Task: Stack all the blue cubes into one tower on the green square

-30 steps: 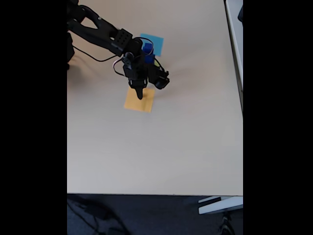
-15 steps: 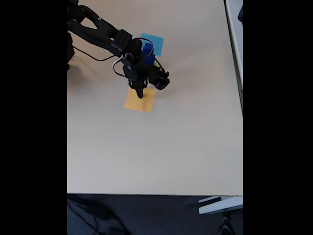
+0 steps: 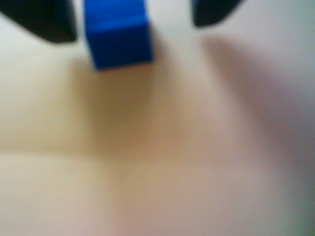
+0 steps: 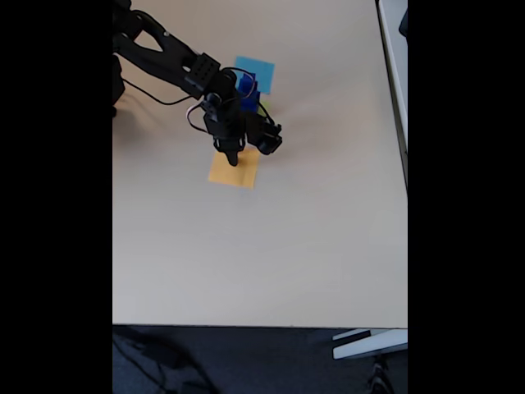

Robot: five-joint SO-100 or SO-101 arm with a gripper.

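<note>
In the wrist view a dark blue cube (image 3: 118, 39) sits at the top edge between the two black fingertips of my gripper (image 3: 133, 19). It lies close to the left finger (image 3: 44, 19), with a clear gap to the right one, so the gripper is open. In the fixed view the gripper (image 4: 232, 156) points down over the orange patch (image 4: 235, 174). Just behind the wrist stand more blue cubes (image 4: 246, 84), piled up. The arm and that pile hide most of the green square.
A light-blue patch (image 4: 259, 71) lies beyond the pile. The arm (image 4: 164, 53) reaches in from the top left, with a cable looping under it. The table edge (image 4: 262, 326) runs along the bottom, and another runs down the right side.
The wrist and gripper have stayed still over the orange patch. The pile of blue cubes has stayed in place.
</note>
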